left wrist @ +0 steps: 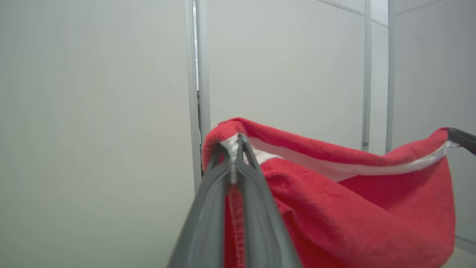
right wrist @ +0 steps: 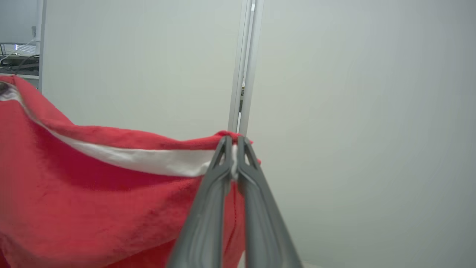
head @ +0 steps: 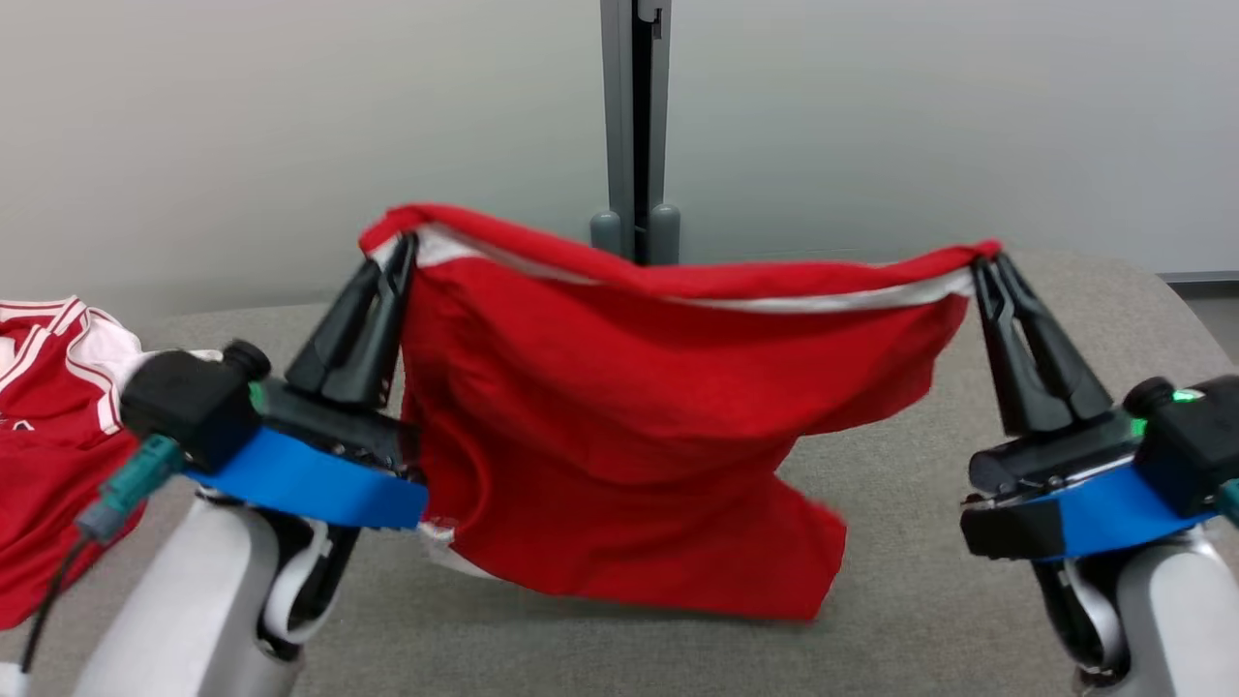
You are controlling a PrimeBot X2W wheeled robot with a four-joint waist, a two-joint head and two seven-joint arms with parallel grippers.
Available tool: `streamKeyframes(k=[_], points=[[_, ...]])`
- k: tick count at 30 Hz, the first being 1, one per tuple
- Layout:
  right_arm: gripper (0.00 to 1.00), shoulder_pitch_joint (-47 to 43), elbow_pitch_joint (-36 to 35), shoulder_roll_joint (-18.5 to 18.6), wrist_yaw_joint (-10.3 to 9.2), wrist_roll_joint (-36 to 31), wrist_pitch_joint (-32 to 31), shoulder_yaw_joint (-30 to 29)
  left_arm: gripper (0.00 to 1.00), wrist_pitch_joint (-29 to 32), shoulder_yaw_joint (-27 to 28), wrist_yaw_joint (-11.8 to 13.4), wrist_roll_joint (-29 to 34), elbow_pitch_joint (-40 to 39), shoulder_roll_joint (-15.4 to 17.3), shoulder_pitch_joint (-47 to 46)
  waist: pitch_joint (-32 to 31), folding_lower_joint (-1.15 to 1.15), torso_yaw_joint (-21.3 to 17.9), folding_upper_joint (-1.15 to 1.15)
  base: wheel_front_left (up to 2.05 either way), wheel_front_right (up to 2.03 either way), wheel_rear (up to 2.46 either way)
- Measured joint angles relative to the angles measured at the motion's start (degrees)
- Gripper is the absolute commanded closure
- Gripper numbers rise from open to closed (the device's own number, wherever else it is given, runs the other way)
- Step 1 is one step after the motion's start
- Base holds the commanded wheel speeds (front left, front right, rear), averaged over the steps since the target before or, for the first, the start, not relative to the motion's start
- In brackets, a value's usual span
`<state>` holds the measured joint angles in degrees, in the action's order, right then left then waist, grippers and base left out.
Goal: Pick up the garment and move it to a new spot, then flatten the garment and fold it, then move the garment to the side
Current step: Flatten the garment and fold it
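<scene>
L forearm [head: 174, 600] & R forearm [head: 1166, 620], pale w/ blue bands, sit low in head view. L gripper [head: 405, 244] fingers are clamped tight on top-left corner of red garment [head: 629, 407]; R gripper [head: 987, 259] is pinched onto top-right corner. Garment hangs stretched btwn them above grey table [head: 920, 600], white-trimmed top edge sagging a bit mid-span, lower edge bunched & slanting; can't tell if the bottom touches the table. 2nd red/white jersey [head: 48, 416] lies at far left, apart. Grey post [head: 634, 116] stands behind, by pale wall.
</scene>
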<state>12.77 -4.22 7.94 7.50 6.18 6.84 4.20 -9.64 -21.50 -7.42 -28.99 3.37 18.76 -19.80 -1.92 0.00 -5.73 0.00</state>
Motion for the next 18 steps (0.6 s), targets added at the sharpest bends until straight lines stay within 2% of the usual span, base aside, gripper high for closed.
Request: streamKeyframes(k=[5,9,13,18], points=[[1.00,1.80,-10.47,1.56,0.00,0.07,-5.00,-1.30,1.00,5.60,1.99,0.32,-0.91,-9.94,2.61,-5.69,0.42,0.00,-1.13,0.00,0.00,0.00,0.00],[1.00,3.11,-13.73,2.27,0.00,0.42,-8.01,-1.85,1.00,9.46,2.45,0.40,-1.20,-12.61,4.30,-9.13,1.61,0.00,-2.07,0.00,0.00,0.00,0.00],[1.00,5.65,-12.15,2.60,0.00,1.68,-8.84,-0.90,1.00,11.06,2.34,0.67,-1.13,-11.14,4.24,-11.89,4.58,-0.01,-3.40,0.00,0.00,0.00,0.00],[1.00,14.60,-2.66,2.76,0.00,1.40,-7.08,0.65,1.00,10.71,2.67,0.91,-0.49,-4.66,3.87,-17.56,10.23,0.00,-5.60,0.00,0.00,0.00,0.00]])
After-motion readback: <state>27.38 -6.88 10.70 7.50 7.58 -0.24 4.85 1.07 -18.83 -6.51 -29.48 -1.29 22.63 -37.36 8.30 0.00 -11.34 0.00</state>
